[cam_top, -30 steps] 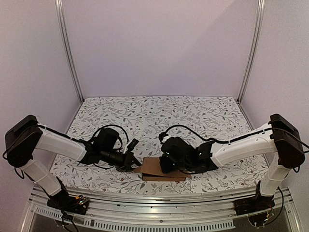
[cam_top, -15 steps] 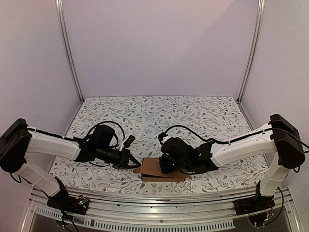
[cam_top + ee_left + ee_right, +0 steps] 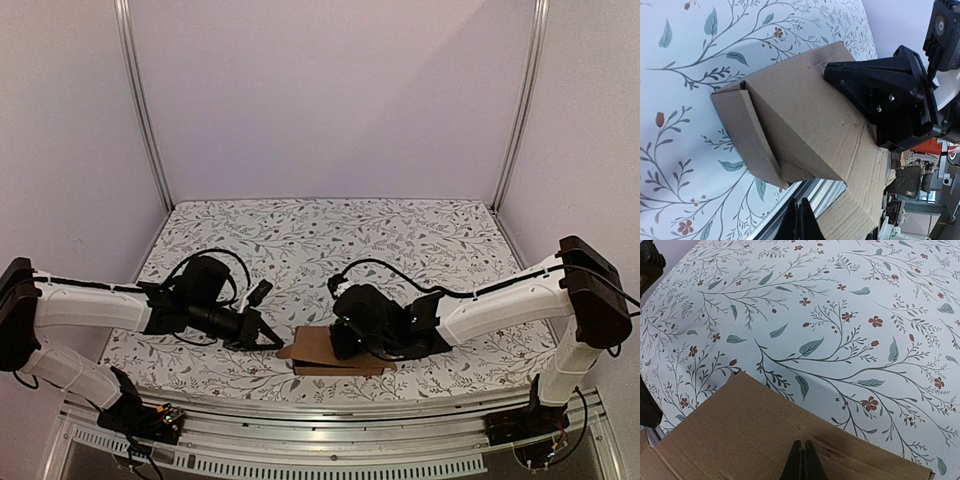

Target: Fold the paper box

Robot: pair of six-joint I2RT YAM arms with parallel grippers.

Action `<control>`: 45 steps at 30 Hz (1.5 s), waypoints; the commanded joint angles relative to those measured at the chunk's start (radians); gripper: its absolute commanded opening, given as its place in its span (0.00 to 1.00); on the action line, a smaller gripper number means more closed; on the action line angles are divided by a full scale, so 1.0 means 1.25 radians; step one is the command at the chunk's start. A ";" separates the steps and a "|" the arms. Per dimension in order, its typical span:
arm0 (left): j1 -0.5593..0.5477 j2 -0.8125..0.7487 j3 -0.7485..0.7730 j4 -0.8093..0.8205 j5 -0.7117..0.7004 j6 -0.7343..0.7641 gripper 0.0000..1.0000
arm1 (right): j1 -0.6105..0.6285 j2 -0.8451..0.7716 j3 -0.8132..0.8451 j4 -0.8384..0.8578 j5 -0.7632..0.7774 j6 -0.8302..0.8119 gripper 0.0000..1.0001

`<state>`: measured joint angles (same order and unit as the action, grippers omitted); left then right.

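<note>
Paper box (image 3: 318, 352) lies near the middle of the table's (image 3: 400, 240) near edge, with one end flap partly folded in and its inside hidden. The right gripper (image 3: 347, 343) rests clenched on the top panel. The left gripper (image 3: 270, 338), fingers pressed together and holding nothing, sits just beside the box's left end.

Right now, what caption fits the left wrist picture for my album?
Shut right pincer rests on the brown paper box, flowery table beneath.

The box (image 3: 805, 125) is plain brown; the cloth (image 3: 840, 315) is white with grey-green sprigs and red flowers. My left gripper (image 3: 801, 212) and right gripper (image 3: 802, 452) are black.
</note>
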<state>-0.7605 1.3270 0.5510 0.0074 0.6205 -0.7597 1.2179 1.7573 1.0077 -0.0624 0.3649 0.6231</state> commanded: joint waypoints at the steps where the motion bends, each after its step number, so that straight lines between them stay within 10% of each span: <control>1: -0.013 -0.002 -0.004 -0.036 -0.014 0.008 0.00 | 0.009 0.004 -0.002 -0.031 0.004 -0.005 0.00; 31: -0.120 0.244 0.127 0.120 -0.023 -0.034 0.00 | 0.026 -0.002 -0.020 -0.025 0.022 0.011 0.00; 45: -0.092 0.097 0.087 -0.162 -0.215 0.089 0.00 | 0.045 0.014 -0.022 -0.024 0.029 0.014 0.00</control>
<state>-0.8879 1.5070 0.6643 -0.0441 0.4690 -0.7204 1.2499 1.7573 1.0000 -0.0681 0.3935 0.6270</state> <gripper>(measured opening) 0.004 0.005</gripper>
